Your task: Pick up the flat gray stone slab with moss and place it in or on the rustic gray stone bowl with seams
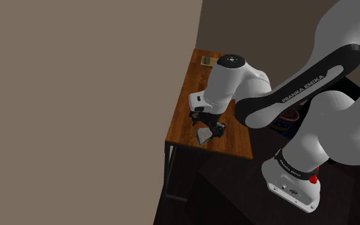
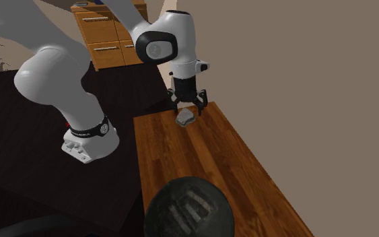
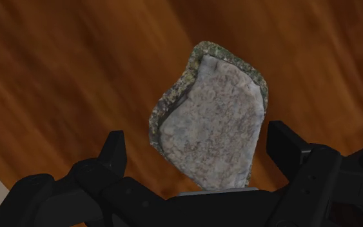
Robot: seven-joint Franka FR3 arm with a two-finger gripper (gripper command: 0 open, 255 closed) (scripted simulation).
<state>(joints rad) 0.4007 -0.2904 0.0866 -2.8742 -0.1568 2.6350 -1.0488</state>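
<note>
The flat grey stone slab (image 3: 212,122), mossy green along its rim, lies on the wooden table (image 2: 215,168) near the end closest to the stand. My gripper (image 3: 199,145) is straight above it and open, one black finger on each side of the slab with a gap on both sides. The shoulder view has the gripper (image 1: 209,130) low over the slab (image 1: 204,135). The second exterior view shows the slab (image 2: 185,118) under the gripper (image 2: 189,106). A dark round stone bowl (image 2: 188,207) with pale seams stands at the table's other end.
A plain wall (image 2: 316,81) runs along one long side of the table. A wooden chest of drawers (image 2: 107,34) stands behind the arm. A small squarish thing (image 1: 206,61) sits at the table's far end in the shoulder view. The floor is dark.
</note>
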